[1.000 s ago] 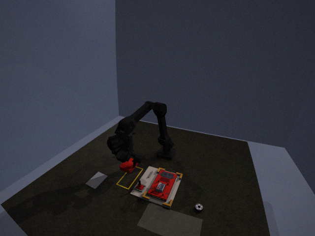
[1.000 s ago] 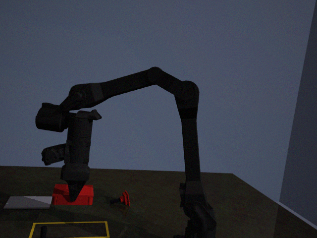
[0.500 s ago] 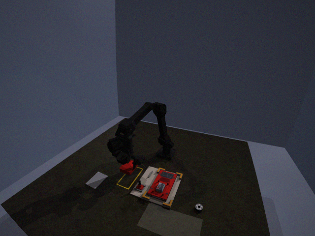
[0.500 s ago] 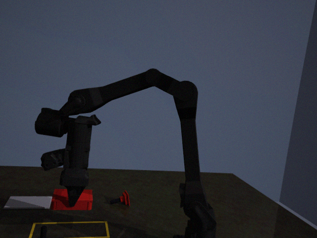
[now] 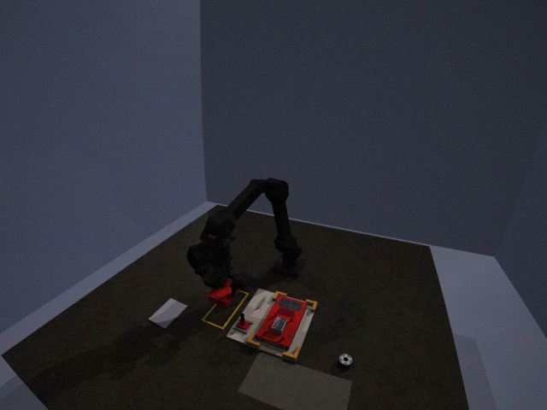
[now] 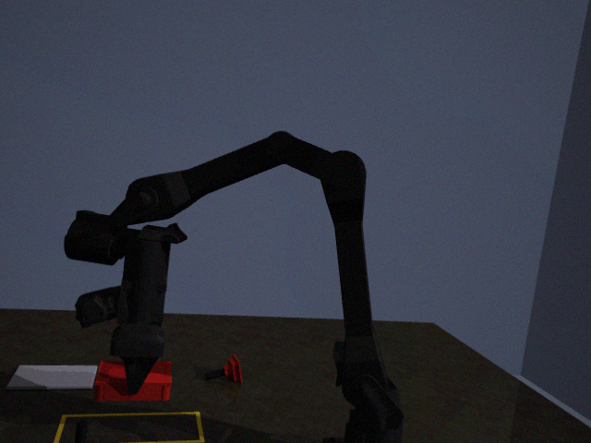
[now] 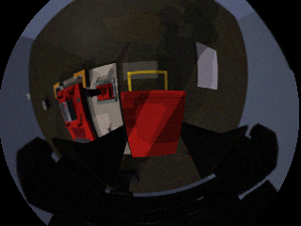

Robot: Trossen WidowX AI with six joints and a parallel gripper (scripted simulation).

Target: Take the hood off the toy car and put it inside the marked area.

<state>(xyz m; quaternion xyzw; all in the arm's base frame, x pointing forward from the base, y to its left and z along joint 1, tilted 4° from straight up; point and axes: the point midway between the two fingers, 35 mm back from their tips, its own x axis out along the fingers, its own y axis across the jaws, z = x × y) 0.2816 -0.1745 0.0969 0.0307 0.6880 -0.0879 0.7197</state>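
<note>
My gripper (image 5: pixel 226 293) (image 6: pixel 134 387) (image 7: pixel 153 124) points down and is shut on the red hood (image 5: pixel 217 296) (image 6: pixel 160 389) (image 7: pixel 150 113), one finger on each side. The hood hangs above the table. The marked area, a yellow outline (image 5: pixel 213 324) (image 6: pixel 128 413) (image 7: pixel 148 72), lies on the table. The hood hides its far left part in the top view and its near part in the wrist view. The red toy car (image 5: pixel 297 319) (image 7: pixel 81 123) stands without its hood, a grey engine block showing. The exact height of the hood is hard to tell.
The car stands on a pale board (image 5: pixel 252 308) (image 7: pixel 111 113) with orange corner brackets. A red part (image 5: pixel 243 325) (image 7: pixel 106 91) with a black post also stands there. A similar part (image 6: pixel 234 369) lies beyond the outline. A light slab (image 5: pixel 167 313) (image 6: pixel 57 377) (image 7: pixel 207 66) and a wheel (image 5: pixel 350 360) are on the table.
</note>
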